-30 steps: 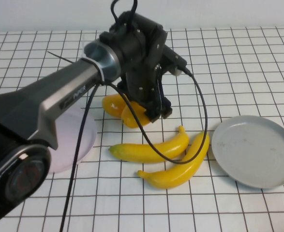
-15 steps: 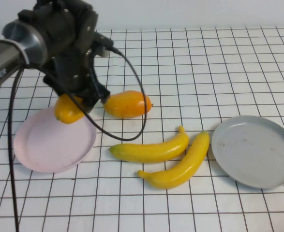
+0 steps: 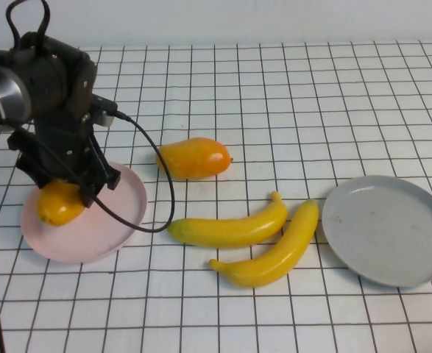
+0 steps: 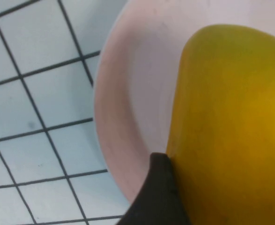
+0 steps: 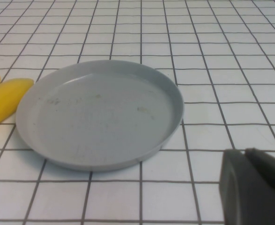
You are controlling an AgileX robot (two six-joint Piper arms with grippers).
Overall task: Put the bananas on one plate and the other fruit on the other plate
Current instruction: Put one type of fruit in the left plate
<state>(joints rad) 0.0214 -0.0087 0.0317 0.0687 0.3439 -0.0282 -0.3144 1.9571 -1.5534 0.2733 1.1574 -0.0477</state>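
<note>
While the left gripper (image 3: 62, 193) hangs over the pale pink plate (image 3: 116, 220) at the table's nine o'clock side, its fingers are closed on the yellow-orange mango (image 3: 59, 204), a plump, glossy oval fruit whose lower end shows beneath the black wrist body, low over the plate's left half; whether it touches the plate cannot be told. Deeper orange mango (image 3: 194, 157): oval, reddish blush toward its right end, lying alone on the gridded table (image 3: 311, 88) at two o'clock from the pink plate, apart from its rim. Bananas, two: long, curved, glossy yellow with greenish tips; upper banana (image 3: 230, 226) and lower banana (image 3: 268, 254) lie side by side at table centre, touching near their right ends, between the two plates. Grey plate (image 3: 390, 229): round, shallow, raised rim, at the three o'clock side, holding nothing, the lower banana's tip just beside its left rim. The left wrist view shows what the high view hides: one dark fingertip (image 4: 157, 197) pressed against the mango's flank, with the pink rim directly beneath. The right wrist view shows the grey plate's faintly speckled floor, banana ends at its edge, and one dark part of the right gripper (image 5: 252, 187); its finger spread cannot be told
</note>
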